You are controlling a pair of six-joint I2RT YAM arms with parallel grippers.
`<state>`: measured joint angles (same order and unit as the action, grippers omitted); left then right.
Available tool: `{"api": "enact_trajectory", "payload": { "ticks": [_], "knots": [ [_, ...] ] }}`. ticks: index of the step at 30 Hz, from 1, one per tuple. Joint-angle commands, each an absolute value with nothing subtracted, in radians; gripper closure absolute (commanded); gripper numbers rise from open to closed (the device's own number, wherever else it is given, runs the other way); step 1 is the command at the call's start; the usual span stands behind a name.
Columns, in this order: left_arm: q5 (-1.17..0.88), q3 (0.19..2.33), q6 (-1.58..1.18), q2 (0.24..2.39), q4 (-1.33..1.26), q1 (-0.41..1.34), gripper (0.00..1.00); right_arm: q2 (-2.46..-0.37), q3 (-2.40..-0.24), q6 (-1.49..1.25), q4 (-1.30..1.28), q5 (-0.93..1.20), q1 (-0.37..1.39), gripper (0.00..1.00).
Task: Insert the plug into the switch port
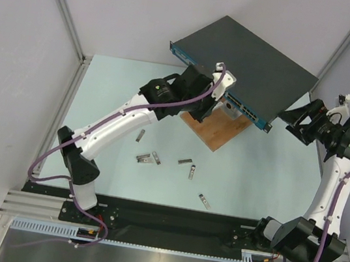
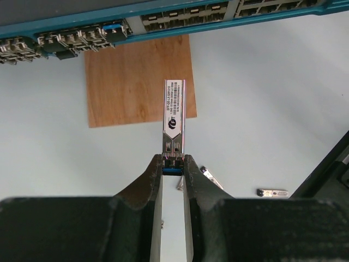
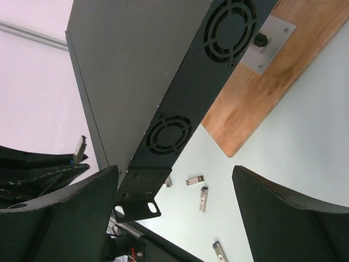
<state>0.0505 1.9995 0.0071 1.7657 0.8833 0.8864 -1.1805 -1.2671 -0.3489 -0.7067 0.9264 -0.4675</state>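
Plug (image 2: 174, 117) in left hand (image 2: 173, 164), near switch (image 2: 180, 16)

Silver labelled plug (image 2: 174, 117), tip toward blue-fronted switch (image 2: 185, 15), not touching

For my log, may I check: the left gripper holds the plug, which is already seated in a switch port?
Not quite. The left gripper holds the plug, but it is not seated yet: its tip is short of the ports on the switch, with a gap between, as the left wrist view shows.
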Motion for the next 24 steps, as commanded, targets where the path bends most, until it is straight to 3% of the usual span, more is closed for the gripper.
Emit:
{"api": "enact_trajectory", "payload": {
  "ticks": [1,24],
  "knots": [
    [0.083,2.063,-0.003,1.784,0.9,0.891,1.0,-1.154,-1.252,-0.436,-0.572,0.971,-0.45,0.08],
    [0.117,2.301,-0.077,1.945,0.971,0.897,1.0,-1.17,-1.118,-0.584,-0.339,0.925,-0.351,0.16]
  ]
}}
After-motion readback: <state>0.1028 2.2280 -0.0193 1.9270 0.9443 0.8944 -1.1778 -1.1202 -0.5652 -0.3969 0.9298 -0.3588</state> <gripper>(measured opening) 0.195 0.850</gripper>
